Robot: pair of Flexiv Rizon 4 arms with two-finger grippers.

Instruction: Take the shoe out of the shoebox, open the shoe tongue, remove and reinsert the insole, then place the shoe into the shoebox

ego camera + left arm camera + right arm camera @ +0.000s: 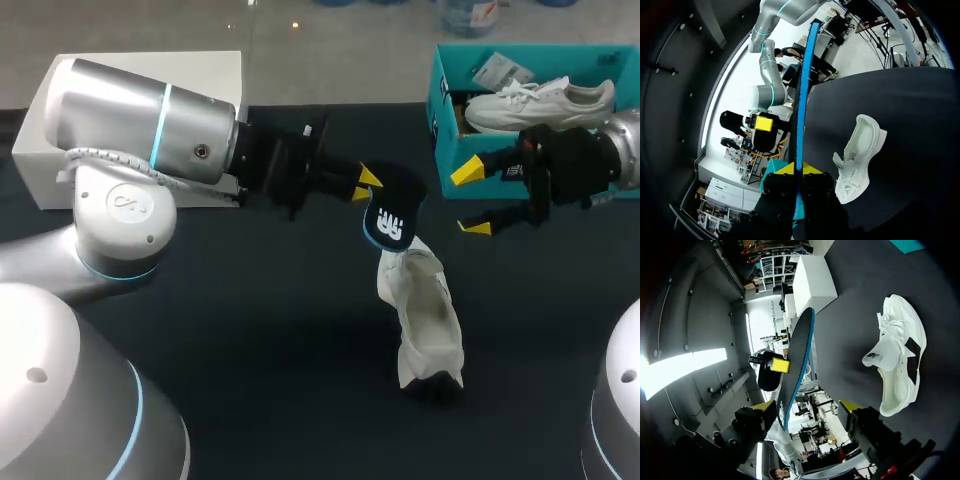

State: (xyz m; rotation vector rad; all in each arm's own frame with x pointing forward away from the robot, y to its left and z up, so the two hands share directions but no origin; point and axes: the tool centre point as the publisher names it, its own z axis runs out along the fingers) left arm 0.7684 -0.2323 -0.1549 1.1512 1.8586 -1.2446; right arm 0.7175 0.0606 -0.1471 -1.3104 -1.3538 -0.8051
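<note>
Head view shows the left gripper [366, 186] near the middle of the tabletop [250, 330]. Its two yellow tips are pinched tight on the insole [392, 218]. The insole is dark with a blue edge and has a white mark on it. It hangs up in the air, high above the table.

Left wrist view looks at the insole [801, 90] from its thin side, so it looks like a long blue strip. It sticks out straight from between the tips of the left gripper [799, 169], which press on it from both sides.

The right gripper [468, 200] is close to the far right corner of the tabletop, next to the shoebox [440, 140]. Its fingers are spread wide and hold nothing. It points at the insole but does not touch it. In the right wrist view the insole [796, 365] is ahead of the right gripper [807, 407].

The shoe is white and lies on the tabletop, a little to the right of the middle. Nothing holds it. Its hole is wide open and you can see inside. In the right wrist view the shoe [900, 360] has its tongue sticking out, with the laces beside it.

The shoebox is blue-green and sits at the far right corner. A second shoe [540, 100], also white, lies inside it. A white box [30, 150] sits at the far left corner.
</note>
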